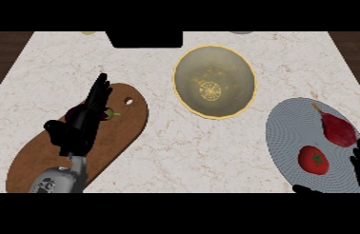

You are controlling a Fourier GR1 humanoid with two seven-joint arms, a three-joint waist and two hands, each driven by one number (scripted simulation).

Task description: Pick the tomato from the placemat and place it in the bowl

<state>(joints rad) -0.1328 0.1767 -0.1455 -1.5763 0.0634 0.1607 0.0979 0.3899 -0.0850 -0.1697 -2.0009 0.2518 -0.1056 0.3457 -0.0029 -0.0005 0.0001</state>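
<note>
- Head view, task's thing: the tomato is seen on the placemat at lower right, stem end up. It is round, so no long axis need be allowed for.
- Head view, neighbour: a long red pepper is laid aslant on the same mat, just beyond the tomato and apart from it.
- Head view, R side: of the right hand only black slivers are shown at the right and lower edges, near the tomato. Whether it is spread or closed cannot be told, and no contact w/ the tomato is seen.
- Head view, L side: the left hand is held over the cutting board at far left, fingers straight, nothing grasped. A small purple vegetable is partly covered by it.
- Head view, goal: the bowl is set on the counter, up and left of the tomato, btwn the two hands.
- Key relation: the tomato is close by the right hand and well apart from the left, so the pick is judged to fall to the right, w/ a carry forward and leftward.
</note>
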